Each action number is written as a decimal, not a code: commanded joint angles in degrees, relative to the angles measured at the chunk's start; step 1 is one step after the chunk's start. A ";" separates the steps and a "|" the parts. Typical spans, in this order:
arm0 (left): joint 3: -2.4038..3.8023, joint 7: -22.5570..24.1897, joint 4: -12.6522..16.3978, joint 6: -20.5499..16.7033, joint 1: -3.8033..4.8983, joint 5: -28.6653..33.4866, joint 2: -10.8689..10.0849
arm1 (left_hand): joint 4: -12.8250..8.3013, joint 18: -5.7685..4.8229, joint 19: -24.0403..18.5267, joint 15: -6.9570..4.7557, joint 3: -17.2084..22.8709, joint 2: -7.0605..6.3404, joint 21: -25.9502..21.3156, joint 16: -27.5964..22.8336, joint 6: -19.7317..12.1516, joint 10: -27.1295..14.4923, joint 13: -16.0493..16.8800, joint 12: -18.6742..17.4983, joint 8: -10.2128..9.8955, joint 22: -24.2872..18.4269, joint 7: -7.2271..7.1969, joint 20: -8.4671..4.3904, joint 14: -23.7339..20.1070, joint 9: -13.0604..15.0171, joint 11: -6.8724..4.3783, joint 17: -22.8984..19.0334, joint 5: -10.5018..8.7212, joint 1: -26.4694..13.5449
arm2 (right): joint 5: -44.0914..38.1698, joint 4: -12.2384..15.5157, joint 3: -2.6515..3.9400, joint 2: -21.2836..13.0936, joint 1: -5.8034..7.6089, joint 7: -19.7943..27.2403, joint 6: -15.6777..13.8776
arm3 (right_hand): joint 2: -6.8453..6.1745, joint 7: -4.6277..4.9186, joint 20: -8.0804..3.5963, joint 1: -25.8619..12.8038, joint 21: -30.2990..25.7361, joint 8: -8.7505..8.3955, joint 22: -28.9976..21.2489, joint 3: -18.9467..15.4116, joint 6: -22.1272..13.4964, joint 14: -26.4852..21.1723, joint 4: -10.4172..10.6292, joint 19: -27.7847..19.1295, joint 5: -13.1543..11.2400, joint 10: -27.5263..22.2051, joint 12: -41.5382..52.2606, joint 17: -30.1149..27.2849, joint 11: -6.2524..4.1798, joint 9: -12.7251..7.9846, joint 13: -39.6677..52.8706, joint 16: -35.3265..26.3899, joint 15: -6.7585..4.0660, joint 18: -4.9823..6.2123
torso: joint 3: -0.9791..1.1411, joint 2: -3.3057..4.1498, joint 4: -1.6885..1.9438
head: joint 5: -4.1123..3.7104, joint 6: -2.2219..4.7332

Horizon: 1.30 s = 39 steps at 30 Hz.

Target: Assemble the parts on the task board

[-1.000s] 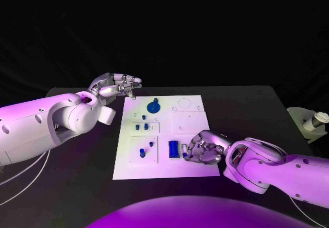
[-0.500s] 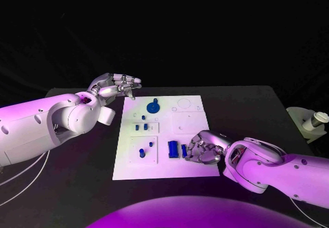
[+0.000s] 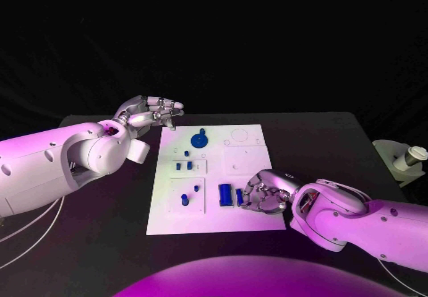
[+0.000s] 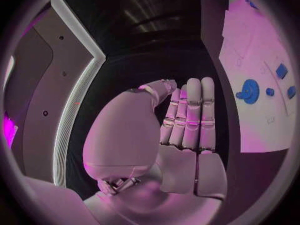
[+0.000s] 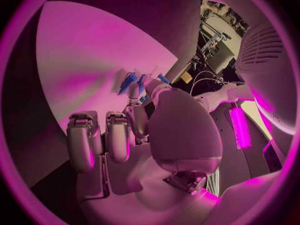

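- Task board [image 3: 254, 219] — white plate lying mid-table, long edges running away from the robot.
- Left hand [image 3: 149, 111] — raised off the board's far left corner, fingers together, holding nothing; apparently parked clear.
- Right hand [image 3: 264, 193] — curled low at the near right edge, fingertips meeting a small blue part [image 3: 240, 198] beside the blue block [image 3: 226, 193], probably to seat it; grasp unclear.

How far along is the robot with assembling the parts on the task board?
Early. The gear sits on the task board. The right hand pinches a small blue part beside the rectangular block. The left hand waits off-board. Other small parts remain.
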 commanded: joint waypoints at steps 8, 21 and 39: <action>0.04 0.23 0.13 0.93 0.05 -0.08 0.08 | -0.09 0.34 -0.08 0.23 0.40 0.16 0.41 -0.02 -0.56 -0.45 -0.11 0.26 0.24 0.15 0.01 -0.21 -0.35 -0.13 0.21 -0.13 0.31 0.42 | -3.72 -1.28 -0.01 1.27 -0.29 -2.86 -1.92 | 0.87 -0.19 -0.17 -0.39 0.70 0.35 14.89 -0.18 0.75 5.18 0.66 5.71 0.31 0.91 0.99 11.17 -0.37 0.10 4.69 0.49 -0.49 -0.67 | 0.04 0.04 0.01 | -0.03 0.11; 0.03 0.21 0.13 1.02 0.04 -0.09 0.10 | -0.09 0.34 -0.08 0.23 0.40 0.16 0.41 -0.02 -0.56 -0.45 -0.11 0.26 0.24 0.15 0.01 -0.21 -0.35 -0.13 0.21 -0.13 0.31 0.42 | -5.07 -2.99 0.00 2.61 -0.58 -4.10 -0.88 | 1.02 -0.39 -0.25 -0.04 0.75 0.46 14.91 -0.11 0.87 5.21 0.59 5.73 0.24 1.05 1.25 11.31 -0.53 0.16 4.83 0.55 -0.59 -0.68 | 0.02 0.02 -0.01 | 0.03 -0.06; 0.03 0.16 0.10 1.05 0.04 -0.09 0.03 | -0.09 0.34 -0.08 0.23 0.40 0.16 0.41 -0.02 -0.56 -0.45 -0.11 0.26 0.24 0.15 0.01 -0.21 -0.35 -0.13 0.21 -0.13 0.31 0.42 | -8.48 -3.64 0.00 3.55 -1.15 -5.92 -1.08 | -0.27 -0.43 -0.45 1.54 0.89 0.56 14.95 -0.61 1.16 5.23 -0.51 5.79 -0.63 1.18 1.45 11.47 -0.61 0.14 5.00 0.62 -0.74 -0.71 | -0.01 0.01 -0.02 | 0.02 -0.15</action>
